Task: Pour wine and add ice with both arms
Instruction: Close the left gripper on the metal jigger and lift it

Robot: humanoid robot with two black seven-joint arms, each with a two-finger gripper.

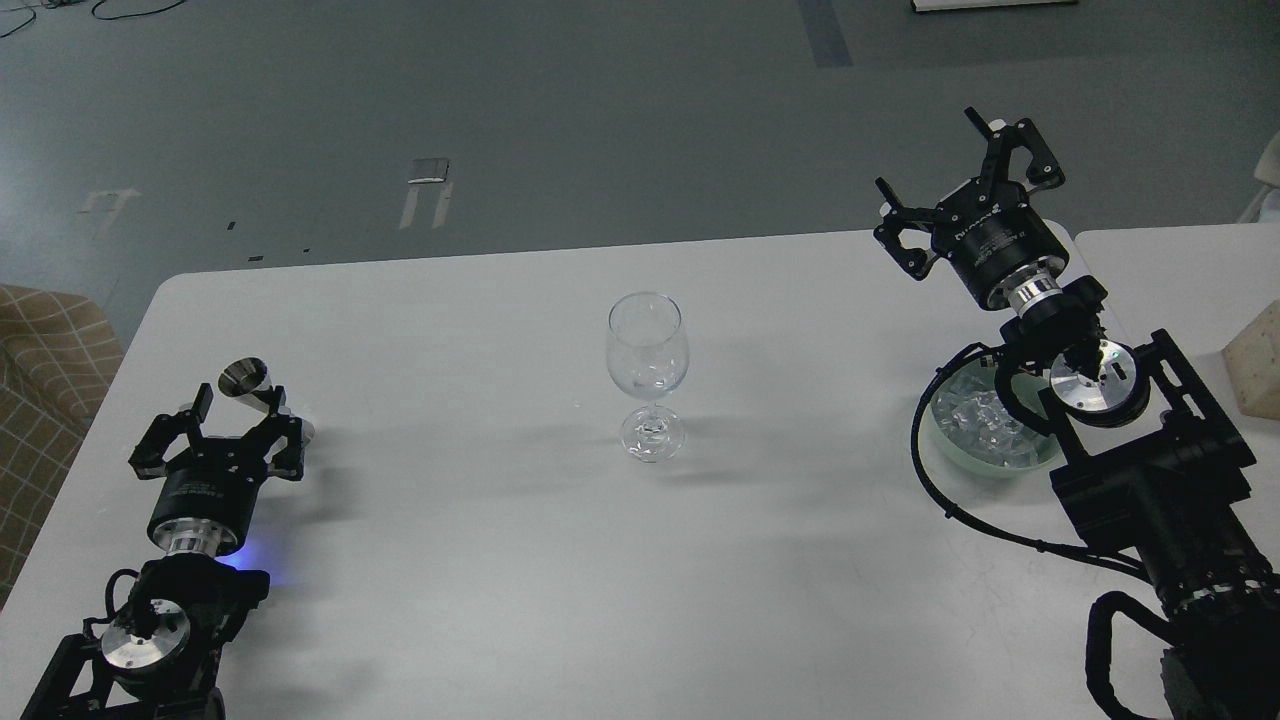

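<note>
A clear stemmed wine glass (647, 352) stands upright at the middle of the white table (480, 560). It holds no wine. A small steel jigger (248, 384) stands at the table's left. My left gripper (238, 415) is low, with its fingers spread. The jigger is just beyond its right finger (285, 432); I cannot tell if they touch. The ice (975, 420) is heaped in a pale green bowl (985, 463) at the right, partly hidden by my right arm. My right gripper (955, 175) is open and empty, raised beyond the bowl.
A second white table (1180, 270) adjoins on the right, with a beige block (1262, 362) on it. A checked fabric seat (45, 350) stands off the table's left edge. My right arm's black cable (930, 480) loops around the bowl's left side.
</note>
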